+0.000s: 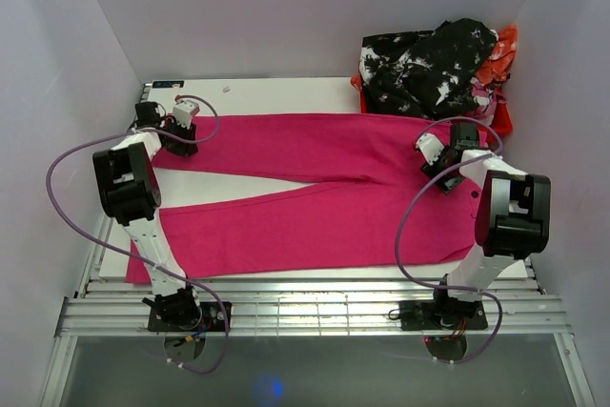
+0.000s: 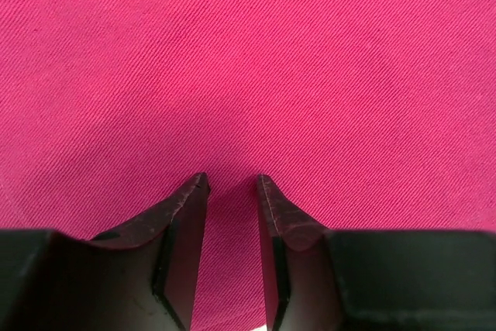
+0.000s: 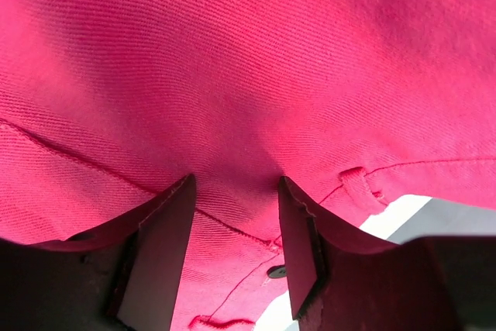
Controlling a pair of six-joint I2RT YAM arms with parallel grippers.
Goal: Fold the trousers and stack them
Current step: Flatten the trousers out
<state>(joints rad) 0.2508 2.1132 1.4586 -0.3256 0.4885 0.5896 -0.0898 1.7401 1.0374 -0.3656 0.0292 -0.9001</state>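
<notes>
Trousers lie spread flat on the white table, legs pointing left and waist at the right. The left gripper is at the far leg's end, the right gripper at the waist.

Left wrist: its fingers are narrowly parted, tips on pink cloth.

Right wrist: its fingers are wider apart, straddling cloth near a belt loop. Neither has closed on anything.

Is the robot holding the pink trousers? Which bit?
Can't tell. The left end effector sits at a leg end of the trousers, the right end effector at the waistband, cloth in both gaps; no sure grip shows.
</notes>
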